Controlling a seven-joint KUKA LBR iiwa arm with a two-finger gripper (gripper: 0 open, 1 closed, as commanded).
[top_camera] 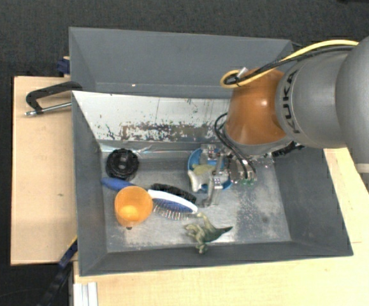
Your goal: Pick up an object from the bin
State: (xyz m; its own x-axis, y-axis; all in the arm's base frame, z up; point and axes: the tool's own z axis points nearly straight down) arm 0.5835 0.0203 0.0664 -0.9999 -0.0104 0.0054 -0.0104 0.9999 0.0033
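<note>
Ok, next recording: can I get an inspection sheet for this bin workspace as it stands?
Surface: grey metal bin, floor scuffed and speckled.
Job's things: blue-and-white thing mid-bin, right at the claw; touching or not, cannot tell.
Clutter: black round disc, orange round thing, blue-and-white brush and green toy dinosaur, spread over the bin's left and near side.
Grippers: claw low in the bin, by the blue-and-white thing.
Cables: yellow cable over the orange wrist cover; black cables at the wrist.
Surroundings: dark floor.
</note>
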